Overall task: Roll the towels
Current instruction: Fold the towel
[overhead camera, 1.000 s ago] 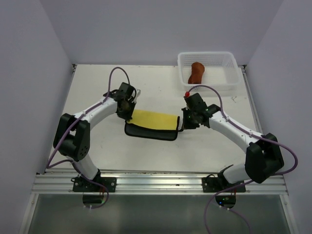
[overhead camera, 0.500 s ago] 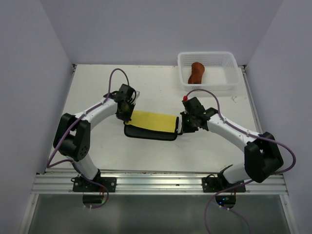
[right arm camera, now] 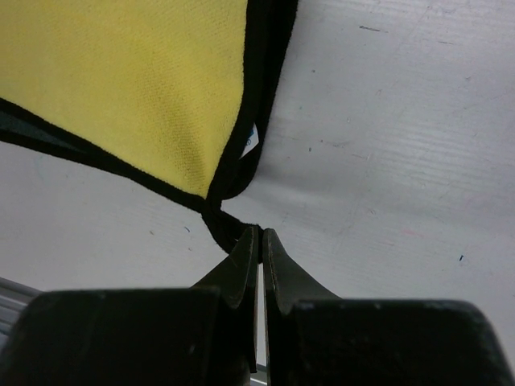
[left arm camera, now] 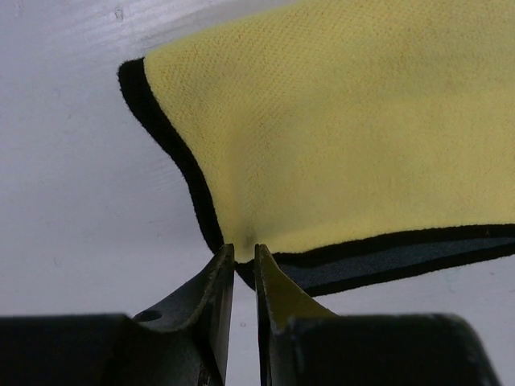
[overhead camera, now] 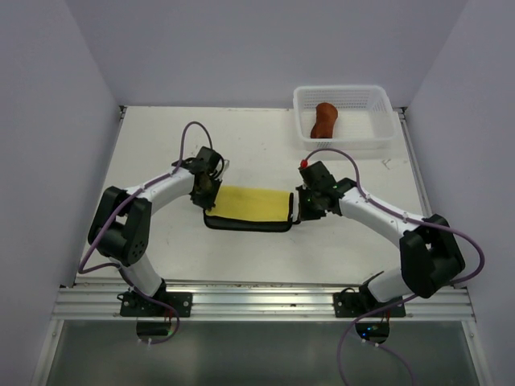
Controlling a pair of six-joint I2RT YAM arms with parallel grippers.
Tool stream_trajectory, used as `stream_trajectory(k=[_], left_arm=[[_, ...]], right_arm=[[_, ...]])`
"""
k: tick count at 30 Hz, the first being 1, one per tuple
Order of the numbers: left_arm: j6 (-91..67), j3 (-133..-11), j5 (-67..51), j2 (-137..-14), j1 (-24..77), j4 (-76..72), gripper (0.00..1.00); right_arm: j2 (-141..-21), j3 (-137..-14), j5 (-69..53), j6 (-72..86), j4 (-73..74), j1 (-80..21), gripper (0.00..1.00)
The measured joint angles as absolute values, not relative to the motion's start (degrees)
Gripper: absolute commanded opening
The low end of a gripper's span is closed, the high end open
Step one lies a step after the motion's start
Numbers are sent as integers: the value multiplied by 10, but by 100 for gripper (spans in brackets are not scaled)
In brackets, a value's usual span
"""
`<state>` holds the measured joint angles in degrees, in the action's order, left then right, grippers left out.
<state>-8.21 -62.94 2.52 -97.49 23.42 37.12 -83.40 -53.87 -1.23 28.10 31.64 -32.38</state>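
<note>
Yellow towel (overhead camera: 249, 205), dark-edged, lies folded on the bench (overhead camera: 257, 145) in the overhead view, with my left claw (overhead camera: 205, 195) at its left end and my right claw (overhead camera: 299, 211) at its right. The rust-brown towel (overhead camera: 324, 121) lies in the white basket (overhead camera: 346, 90). My left wrist view shows barely parted tips pinching the dark hem. My right wrist view shows tips clamped tight on a corner of the edging.

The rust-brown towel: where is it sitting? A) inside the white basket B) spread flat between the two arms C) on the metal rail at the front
A: the rust-brown towel lies bunched inside the white basket, well apart from the yellow towel.
</note>
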Motion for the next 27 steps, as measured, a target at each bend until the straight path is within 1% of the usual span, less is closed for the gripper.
stream_trajectory(k=[11,12,14,15,17,22,27], left_arm=[[-83,-621,23,-969,235,370,24],[-83,-620,23,-966,235,369,25],[-83,-619,24,-962,236,370,31],[-84,-618,26,-960,237,369,42],[-88,-608,30,-952,237,364,46],[-112,-568,34,-919,237,354,50],[-129,-548,37,-912,237,343,49]], right_arm=[[-852,-539,-12,283,312,-334,0],[-852,-539,-12,283,312,-334,0],[-852,-539,-12,283,312,-334,0],[-852,-539,-11,283,312,-334,0],[-852,-539,-11,283,312,-334,0],[-852,-539,-10,283,312,-334,0],[-852,-539,-11,283,311,-334,0]])
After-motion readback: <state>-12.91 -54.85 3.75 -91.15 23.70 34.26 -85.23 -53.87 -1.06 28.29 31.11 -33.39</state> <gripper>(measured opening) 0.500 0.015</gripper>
